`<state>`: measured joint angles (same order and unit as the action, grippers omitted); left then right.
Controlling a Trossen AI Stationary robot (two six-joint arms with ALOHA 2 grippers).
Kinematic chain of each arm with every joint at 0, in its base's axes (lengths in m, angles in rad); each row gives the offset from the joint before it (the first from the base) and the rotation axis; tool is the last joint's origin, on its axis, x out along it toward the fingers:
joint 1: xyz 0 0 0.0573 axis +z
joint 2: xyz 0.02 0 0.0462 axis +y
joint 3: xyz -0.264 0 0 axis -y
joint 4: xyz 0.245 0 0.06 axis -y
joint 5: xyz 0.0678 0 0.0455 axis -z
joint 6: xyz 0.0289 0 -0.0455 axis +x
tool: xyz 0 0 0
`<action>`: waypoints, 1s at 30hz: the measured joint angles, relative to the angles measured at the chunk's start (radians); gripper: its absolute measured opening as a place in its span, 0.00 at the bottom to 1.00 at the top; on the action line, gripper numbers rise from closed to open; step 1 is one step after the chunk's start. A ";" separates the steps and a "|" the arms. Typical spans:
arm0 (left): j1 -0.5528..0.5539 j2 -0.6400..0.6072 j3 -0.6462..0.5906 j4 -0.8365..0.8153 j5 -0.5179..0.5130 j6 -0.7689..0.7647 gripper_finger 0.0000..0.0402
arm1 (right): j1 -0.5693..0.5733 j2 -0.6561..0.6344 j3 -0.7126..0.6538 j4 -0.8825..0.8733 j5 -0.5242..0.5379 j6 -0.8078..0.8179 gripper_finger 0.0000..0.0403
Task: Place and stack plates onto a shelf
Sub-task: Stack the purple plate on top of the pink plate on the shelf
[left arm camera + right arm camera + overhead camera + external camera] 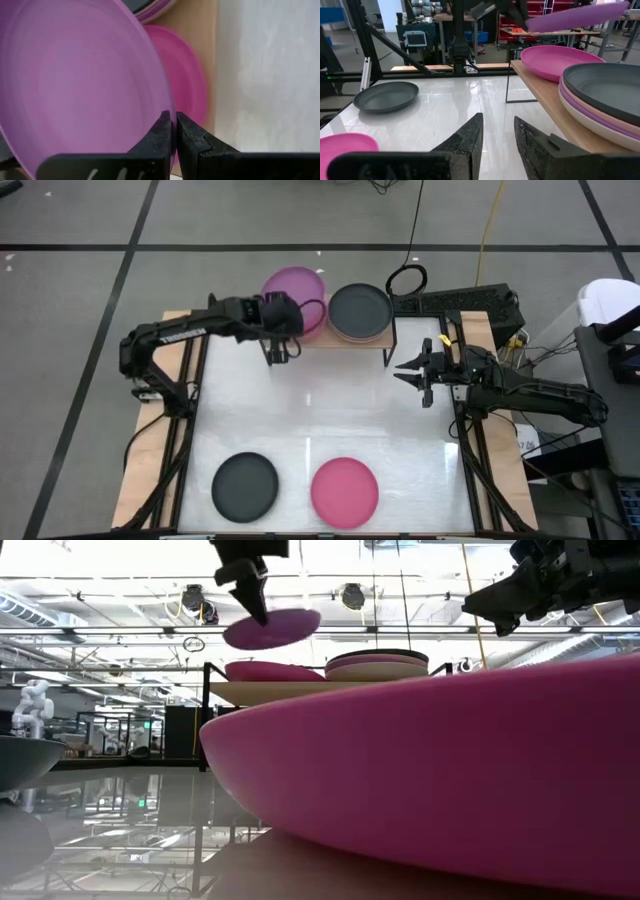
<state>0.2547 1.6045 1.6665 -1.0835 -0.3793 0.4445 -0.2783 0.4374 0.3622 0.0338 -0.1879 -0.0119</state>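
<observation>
I'm working over the white table (pixel 330 420), where the shelf (pixel 345 340) at the far edge is carrying a hot pink plate (pixel 555 60) on one half and a stack topped by a dark grey plate (pixel 358 308) on the other, while another dark grey plate (pixel 245 485) and another pink plate (pixel 345 491) are lying near the front edge. My left gripper (pixel 172 125) is clamping the rim of a purple plate (pixel 292 295) and holding it tilted above the shelved pink one; it's looking light, stiff and smooth, so I'm judging a rim pinch as the right hold, with slipping the risk. My right gripper (pixel 408 370) is waiting beside the shelf, fingers apart and empty.
</observation>
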 joint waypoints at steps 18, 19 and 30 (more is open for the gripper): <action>0.046 0.057 0.001 0.025 0.117 0.024 0.12 | 0.000 -0.001 0.000 0.000 0.000 0.000 0.24; 0.046 0.057 0.001 0.024 0.117 0.017 0.13 | 0.000 -0.001 0.000 0.000 0.000 0.000 0.24; 0.044 0.054 0.001 -0.006 0.070 -0.029 0.33 | 0.000 -0.001 0.000 0.000 0.000 -0.001 0.24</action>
<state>0.2991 1.6583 1.6672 -1.0899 -0.3091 0.4160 -0.2783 0.4366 0.3622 0.0334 -0.1879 -0.0132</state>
